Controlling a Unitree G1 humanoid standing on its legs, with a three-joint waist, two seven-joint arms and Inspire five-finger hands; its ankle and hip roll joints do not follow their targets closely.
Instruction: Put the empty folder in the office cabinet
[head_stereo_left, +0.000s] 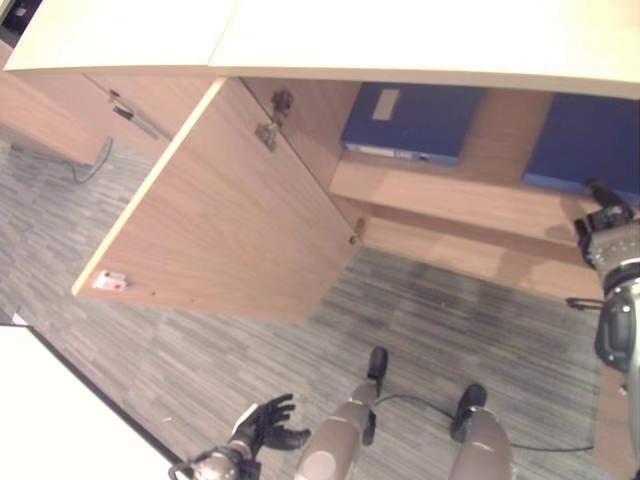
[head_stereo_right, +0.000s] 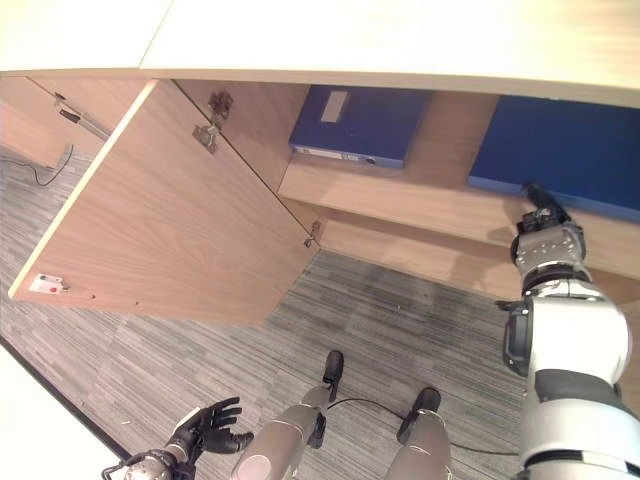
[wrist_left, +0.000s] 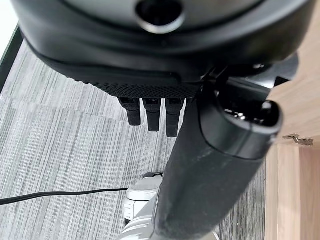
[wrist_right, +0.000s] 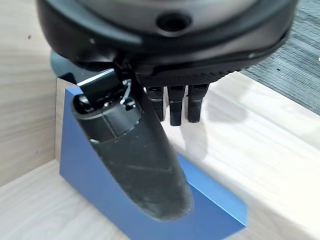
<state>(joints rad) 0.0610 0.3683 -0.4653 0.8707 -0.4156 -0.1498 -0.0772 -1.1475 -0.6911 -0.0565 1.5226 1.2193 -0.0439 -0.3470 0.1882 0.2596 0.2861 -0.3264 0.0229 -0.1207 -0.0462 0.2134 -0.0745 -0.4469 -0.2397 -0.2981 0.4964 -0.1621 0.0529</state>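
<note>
Right hand (wrist_right: 150, 150) is up inside the wooden office cabinet (head_stereo_right: 400, 195), fingers (wrist_right: 175, 107) straight and relaxed, gripping nothing, and the blue folder (wrist_right: 80, 165) lies flat on the shelf (wrist_right: 260, 145) right beneath its thumb. A second blue folder (head_stereo_right: 350, 125) sits further along to that hand's left, across a gap of bare shelf. Left hand (head_stereo_left: 268, 428) hangs low over the grey carpet (head_stereo_left: 420, 330), fingers spread, below the open cabinet door (head_stereo_left: 220, 220).
</note>
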